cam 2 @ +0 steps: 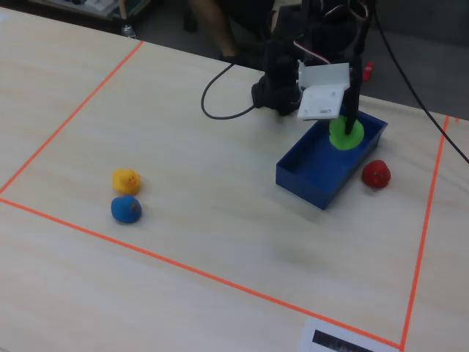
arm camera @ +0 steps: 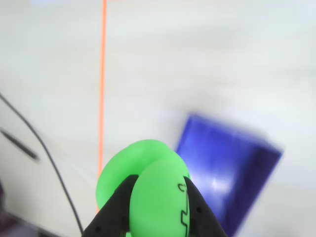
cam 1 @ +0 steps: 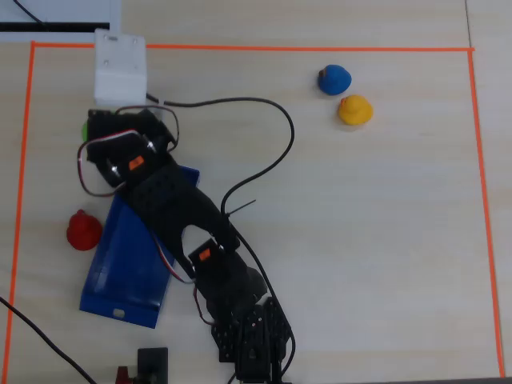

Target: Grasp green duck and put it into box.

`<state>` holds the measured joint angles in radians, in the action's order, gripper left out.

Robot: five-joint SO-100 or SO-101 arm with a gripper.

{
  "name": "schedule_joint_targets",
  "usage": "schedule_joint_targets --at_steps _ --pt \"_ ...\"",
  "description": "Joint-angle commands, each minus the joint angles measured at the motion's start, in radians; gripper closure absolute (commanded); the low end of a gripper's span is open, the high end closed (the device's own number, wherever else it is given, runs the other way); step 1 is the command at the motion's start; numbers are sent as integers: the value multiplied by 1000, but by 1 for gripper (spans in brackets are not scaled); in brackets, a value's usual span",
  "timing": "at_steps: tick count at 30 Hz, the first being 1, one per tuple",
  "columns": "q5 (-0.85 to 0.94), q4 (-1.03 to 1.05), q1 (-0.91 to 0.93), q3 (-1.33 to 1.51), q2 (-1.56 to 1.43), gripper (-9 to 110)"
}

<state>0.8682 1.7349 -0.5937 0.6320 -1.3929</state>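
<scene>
Table (cam 2: 220, 242): wrist view shows tool (arm camera: 158, 192) gripping duck (arm camera: 148, 190).

In the overhead view the black arm (cam 1: 180, 216) reaches from its base at the bottom edge up and to the left, wrist bent downward. The claw (arm camera: 158, 190) points down, its two dark fingers (arm camera: 116, 210) pressed against either side of the green duck (arm camera: 148, 182), gripping it.
</scene>
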Motion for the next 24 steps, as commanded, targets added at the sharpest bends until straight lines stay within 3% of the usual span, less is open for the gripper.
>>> schedule_joint_targets --at_steps 1,6,15,18,24 --pt "-34 -166 -52 607 -272 101" --pt "-71 -367 -58 991 -405 101" --pt "-46 -537 -5 1301 -502 101" --pt "-31 -578 8 1365 -563 81" --pt "21 -589 71 1355 -673 73"
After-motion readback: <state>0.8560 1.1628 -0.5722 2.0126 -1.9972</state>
